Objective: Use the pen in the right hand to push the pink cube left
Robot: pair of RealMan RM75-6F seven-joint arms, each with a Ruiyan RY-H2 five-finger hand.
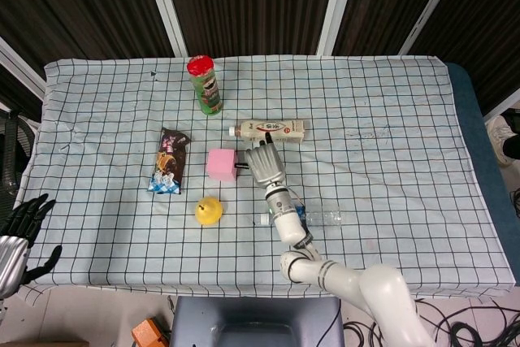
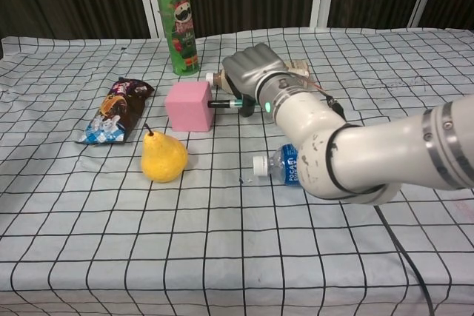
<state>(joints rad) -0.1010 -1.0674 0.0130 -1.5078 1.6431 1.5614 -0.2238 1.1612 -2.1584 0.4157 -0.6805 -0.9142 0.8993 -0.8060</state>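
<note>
Nearest the robot, the left hand sits off the table's near left corner, far from everything, fingers spread and holding nothing. A water bottle with a blue label lies on its side under the right forearm, just behind the right hand. A yellow pear stands to that hand's left and nearer the robot. The right hand hovers low over the checked tablecloth, fingers clenched around a pen held level and aimed left. The pen's dark tip meets the right face of the pink cube, which sits just left of the hand. Further left lies a dark snack packet. Just beyond the hand a milk-tea bottle lies on its side, partly hidden in the chest view. Farthest, beyond and to the left, stands a green crisps can with a red lid.
</note>
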